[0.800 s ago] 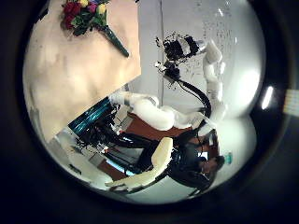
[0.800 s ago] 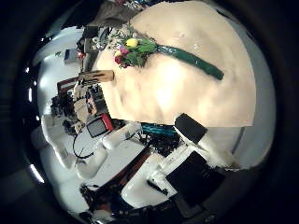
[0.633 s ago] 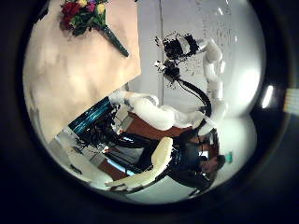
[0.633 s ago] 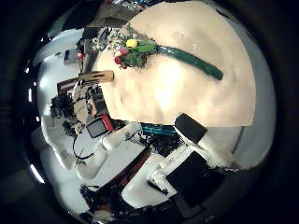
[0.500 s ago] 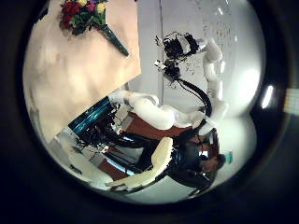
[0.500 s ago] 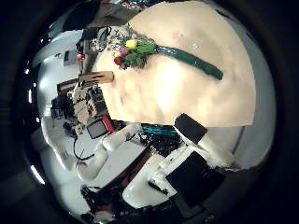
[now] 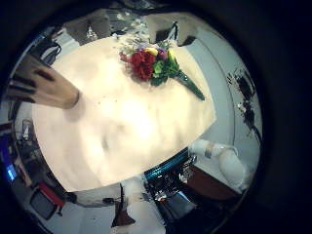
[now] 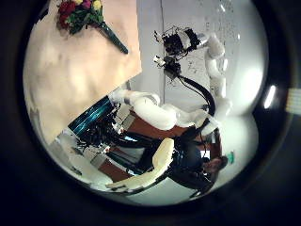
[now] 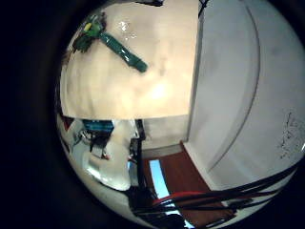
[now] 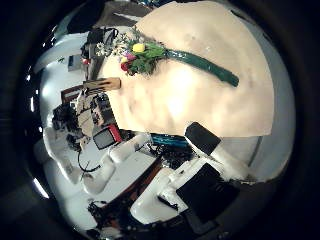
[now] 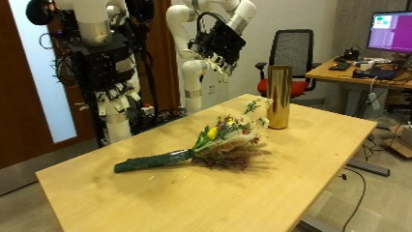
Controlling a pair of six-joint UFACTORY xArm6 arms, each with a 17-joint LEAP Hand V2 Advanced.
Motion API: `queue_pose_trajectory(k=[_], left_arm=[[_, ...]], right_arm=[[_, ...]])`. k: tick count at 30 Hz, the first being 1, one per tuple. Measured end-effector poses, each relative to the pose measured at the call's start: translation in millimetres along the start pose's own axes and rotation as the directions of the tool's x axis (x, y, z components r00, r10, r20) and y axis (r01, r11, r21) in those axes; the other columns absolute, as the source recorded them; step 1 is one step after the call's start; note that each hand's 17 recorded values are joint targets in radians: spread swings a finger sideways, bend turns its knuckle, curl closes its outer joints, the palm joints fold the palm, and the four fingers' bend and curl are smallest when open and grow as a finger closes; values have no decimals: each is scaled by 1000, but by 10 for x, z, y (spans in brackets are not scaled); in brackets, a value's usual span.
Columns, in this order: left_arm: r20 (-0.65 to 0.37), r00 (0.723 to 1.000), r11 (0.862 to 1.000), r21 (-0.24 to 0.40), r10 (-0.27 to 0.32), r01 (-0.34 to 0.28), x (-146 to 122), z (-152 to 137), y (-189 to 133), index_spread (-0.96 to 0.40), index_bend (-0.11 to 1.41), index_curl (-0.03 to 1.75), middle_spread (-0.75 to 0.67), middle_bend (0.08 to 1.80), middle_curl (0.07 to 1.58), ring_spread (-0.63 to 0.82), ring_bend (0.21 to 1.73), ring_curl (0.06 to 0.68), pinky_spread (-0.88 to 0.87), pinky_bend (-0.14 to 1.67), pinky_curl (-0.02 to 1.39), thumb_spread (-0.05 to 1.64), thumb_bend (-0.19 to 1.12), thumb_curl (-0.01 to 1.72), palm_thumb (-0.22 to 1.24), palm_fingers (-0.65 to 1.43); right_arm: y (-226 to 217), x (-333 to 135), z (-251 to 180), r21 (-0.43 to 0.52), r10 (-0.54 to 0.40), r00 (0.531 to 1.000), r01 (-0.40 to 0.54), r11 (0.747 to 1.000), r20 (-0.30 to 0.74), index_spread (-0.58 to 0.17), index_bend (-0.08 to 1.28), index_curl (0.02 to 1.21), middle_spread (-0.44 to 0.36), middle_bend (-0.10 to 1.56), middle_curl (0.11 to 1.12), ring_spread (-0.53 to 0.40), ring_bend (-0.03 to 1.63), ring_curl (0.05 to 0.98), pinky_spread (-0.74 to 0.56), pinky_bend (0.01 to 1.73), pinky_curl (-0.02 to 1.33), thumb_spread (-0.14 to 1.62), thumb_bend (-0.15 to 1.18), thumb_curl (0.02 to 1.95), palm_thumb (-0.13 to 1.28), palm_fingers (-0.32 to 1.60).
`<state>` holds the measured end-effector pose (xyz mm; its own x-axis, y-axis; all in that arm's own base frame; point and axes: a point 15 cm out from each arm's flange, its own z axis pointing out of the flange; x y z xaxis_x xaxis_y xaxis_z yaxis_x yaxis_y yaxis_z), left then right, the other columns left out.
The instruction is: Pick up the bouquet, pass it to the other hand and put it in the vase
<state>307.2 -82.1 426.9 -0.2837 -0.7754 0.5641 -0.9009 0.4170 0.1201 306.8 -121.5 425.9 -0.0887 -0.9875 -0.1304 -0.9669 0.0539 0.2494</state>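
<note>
Outside view: gold vase (image 11: 277, 97) stands upright on the light wood tabletop (image 11: 303, 184), toward its far edge. All positions below are referenced to the vase.

Bouquet (image 11: 206, 147) lies flat on the tabletop in front of the vase. The flower heads point toward the vase and sit near its base, apart from it. The stems, wrapped in dark green, trail away from the vase toward the opposite end of the tabletop. Yellow and red blooms, pale sprigs and some brownish dried filler are visible at the head end. Nothing touches the bouquet.

Left hand (image 11: 219, 43) is up in the air, above and behind the vase, well clear of the tabletop. Its fingers are spread and relaxed, and it holds nothing.

Right hand (image 11: 119, 97) hangs well apart from the vase, beyond the stem end of the bouquet and off the far edge of the tabletop. Its fingers hang down loosely, uncurled, and it holds nothing.

Left little finger side palm view: the vase stands at the tabletop edge, with the red and yellow blooms turned toward it and a gap between them. Right thumb side palm view: the whole bouquet lies on bare tabletop with the green wrap fully visible. Both palm cameras are far from the bouquet.
</note>
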Motion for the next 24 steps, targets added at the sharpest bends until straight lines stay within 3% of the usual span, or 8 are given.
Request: queue_pose_trajectory(k=[5, 9, 12, 24], left_arm=[[31, 999, 1000, 1, 10, -10, 31, -26, -15, 324, 170, 299, 550, 181, 244, 647, 421, 218, 589, 195, 302, 773, -37, 329, 221, -29], [34, 999, 1000, 1, 11, -11, 33, -31, -35, 330, 170, 301, 546, 180, 246, 646, 422, 219, 590, 197, 303, 776, -38, 329, 221, -24], [34, 999, 1000, -7, 16, -16, -3, -31, -78, 332, 173, 304, 544, 182, 249, 652, 425, 219, 593, 197, 302, 777, -37, 330, 222, -21], [19, 999, 998, -50, 37, -36, -115, 74, -289, 333, 172, 309, 543, 184, 257, 651, 428, 222, 585, 197, 305, 783, -37, 328, 213, -19]], right_arm=[[-144, 279, 214, -14, 65, 998, -64, 998, 21, -296, 150, 256, 77, 256, 338, 168, 541, 203, 328, 434, 274, 1037, -25, 363, 668, 214], [-171, 347, 776, -94, 85, 995, -80, 992, 52, -293, 155, 258, 57, 254, 336, 159, 542, 201, 327, 434, 273, 1039, -24, 361, 667, 215], [-251, 429, 1053, -88, 94, 994, -89, 992, 54, -287, 154, 258, 53, 259, 338, 156, 542, 199, 326, 437, 272, 1041, -24, 361, 664, 217], [-429, 476, 1330, -116, 115, 989, -104, 988, 96, -262, 147, 253, 45, 270, 341, 139, 549, 200, 311, 445, 273, 1042, -25, 362, 655, 213]])
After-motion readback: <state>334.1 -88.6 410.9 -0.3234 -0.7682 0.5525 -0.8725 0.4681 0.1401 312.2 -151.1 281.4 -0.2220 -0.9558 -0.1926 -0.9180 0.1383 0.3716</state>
